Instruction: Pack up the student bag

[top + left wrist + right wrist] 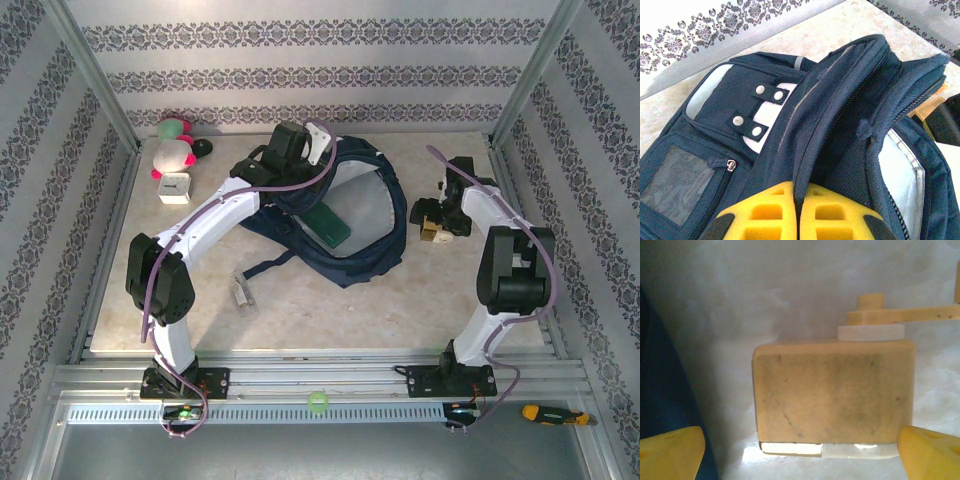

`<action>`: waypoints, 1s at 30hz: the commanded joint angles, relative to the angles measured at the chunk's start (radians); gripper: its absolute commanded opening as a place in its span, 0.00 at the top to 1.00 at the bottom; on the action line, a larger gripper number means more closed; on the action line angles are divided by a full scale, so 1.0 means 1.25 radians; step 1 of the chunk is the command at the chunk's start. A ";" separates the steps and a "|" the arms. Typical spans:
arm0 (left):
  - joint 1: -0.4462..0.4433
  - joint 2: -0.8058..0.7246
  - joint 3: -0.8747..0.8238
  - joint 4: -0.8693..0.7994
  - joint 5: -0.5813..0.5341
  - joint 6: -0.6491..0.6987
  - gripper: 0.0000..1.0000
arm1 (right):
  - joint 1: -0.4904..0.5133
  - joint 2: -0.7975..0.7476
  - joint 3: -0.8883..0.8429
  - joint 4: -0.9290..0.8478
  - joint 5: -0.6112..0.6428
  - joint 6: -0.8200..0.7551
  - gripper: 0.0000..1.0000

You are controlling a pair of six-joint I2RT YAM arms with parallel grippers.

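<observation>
Right of the student bag [380, 255], whose rim the left gripper [799, 200] pinched, the right gripper [800, 442] stood wide open and empty over a tan pencil sharpener.

Bare tabletop [350, 320] lies at the front centre between the two arm bases, broken only by a clear bottle [243, 295] near the left arm [215, 215]. That arm arches over the left side to the backpack [370, 262] in the middle, whose mouth stands open with a green case [328, 225] lying inside. A tan pencil sharpener sits in the strip between backpack and right wall, flanked by the spread fingers of the right gripper [800, 455]. A plush toy [175, 150] and white cube [175, 188] crowd the back-left corner.
</observation>
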 commanded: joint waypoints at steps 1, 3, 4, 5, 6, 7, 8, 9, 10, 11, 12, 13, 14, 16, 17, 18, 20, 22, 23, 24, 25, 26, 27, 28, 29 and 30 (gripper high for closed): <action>0.003 -0.008 0.020 0.036 -0.001 -0.020 1.00 | 0.005 0.013 0.031 -0.036 0.072 -0.022 0.02; 0.003 -0.006 0.022 0.036 0.000 -0.021 1.00 | 0.005 0.011 0.030 -0.034 0.091 -0.023 0.02; 0.003 -0.005 0.020 0.036 0.003 -0.022 1.00 | 0.005 0.009 0.028 -0.033 0.103 -0.023 0.02; 0.003 -0.003 0.020 0.036 0.004 -0.024 1.00 | 0.005 0.006 0.027 -0.030 0.110 -0.025 0.02; 0.004 -0.003 0.019 0.036 0.004 -0.024 1.00 | 0.004 0.006 0.027 -0.028 0.116 -0.027 0.02; 0.004 -0.002 0.019 0.036 0.005 -0.025 1.00 | 0.004 0.009 0.028 -0.027 0.114 -0.030 0.02; 0.003 -0.003 0.018 0.037 0.006 -0.026 1.00 | 0.002 0.015 0.031 -0.026 0.105 -0.031 0.02; 0.003 -0.002 0.017 0.038 0.006 -0.026 1.00 | 0.000 0.022 0.036 -0.027 0.089 -0.034 0.02; 0.003 -0.003 0.016 0.038 0.007 -0.026 1.00 | -0.003 0.029 0.041 -0.027 0.068 -0.036 0.02; 0.004 -0.003 0.017 0.039 0.008 -0.026 1.00 | -0.006 0.043 0.050 -0.035 0.056 -0.035 0.02; 0.003 -0.003 0.015 0.040 0.009 -0.026 1.00 | -0.006 0.056 0.058 -0.041 0.052 -0.034 0.02; 0.003 -0.003 0.014 0.040 0.009 -0.026 1.00 | -0.006 0.065 0.062 -0.042 0.050 -0.034 0.02; 0.003 -0.004 0.013 0.041 0.011 -0.026 1.00 | -0.006 0.073 0.064 -0.042 0.051 -0.035 0.02; 0.003 -0.007 0.009 0.045 0.011 -0.024 1.00 | -0.006 0.087 0.068 -0.046 0.058 -0.035 0.02; 0.003 -0.008 0.009 0.045 0.010 -0.022 1.00 | -0.006 0.095 0.073 -0.052 0.067 -0.035 0.02; 0.003 -0.008 0.008 0.046 0.010 -0.021 1.00 | -0.007 0.100 0.076 -0.056 0.072 -0.036 0.02; 0.004 -0.008 0.007 0.047 0.009 -0.021 1.00 | -0.007 0.112 0.079 -0.057 0.071 -0.038 0.02; 0.003 -0.008 0.007 0.048 0.012 -0.023 1.00 | -0.007 0.120 0.084 -0.060 0.070 -0.038 0.02; 0.003 -0.008 0.006 0.048 0.014 -0.024 1.00 | -0.008 0.123 0.087 -0.063 0.068 -0.039 0.03; 0.003 -0.008 0.004 0.050 0.015 -0.026 1.00 | -0.008 0.126 0.090 -0.068 0.069 -0.037 0.05; 0.003 -0.008 0.004 0.048 0.015 -0.028 1.00 | -0.008 0.124 0.089 -0.068 0.070 -0.037 0.10; 0.003 -0.008 0.004 0.047 0.016 -0.027 1.00 | -0.008 0.120 0.086 -0.065 0.069 -0.035 0.13; 0.003 -0.008 0.004 0.046 0.016 -0.027 1.00 | -0.008 0.117 0.084 -0.062 0.069 -0.034 0.17; 0.003 -0.009 0.003 0.046 0.016 -0.027 1.00 | -0.008 0.115 0.081 -0.058 0.068 -0.034 0.21; 0.003 -0.011 0.002 0.046 0.015 -0.026 1.00 | -0.008 0.113 0.080 -0.058 0.065 -0.035 0.24; 0.004 -0.013 0.001 0.046 0.014 -0.026 1.00 | -0.012 0.111 0.079 -0.057 0.061 -0.034 0.25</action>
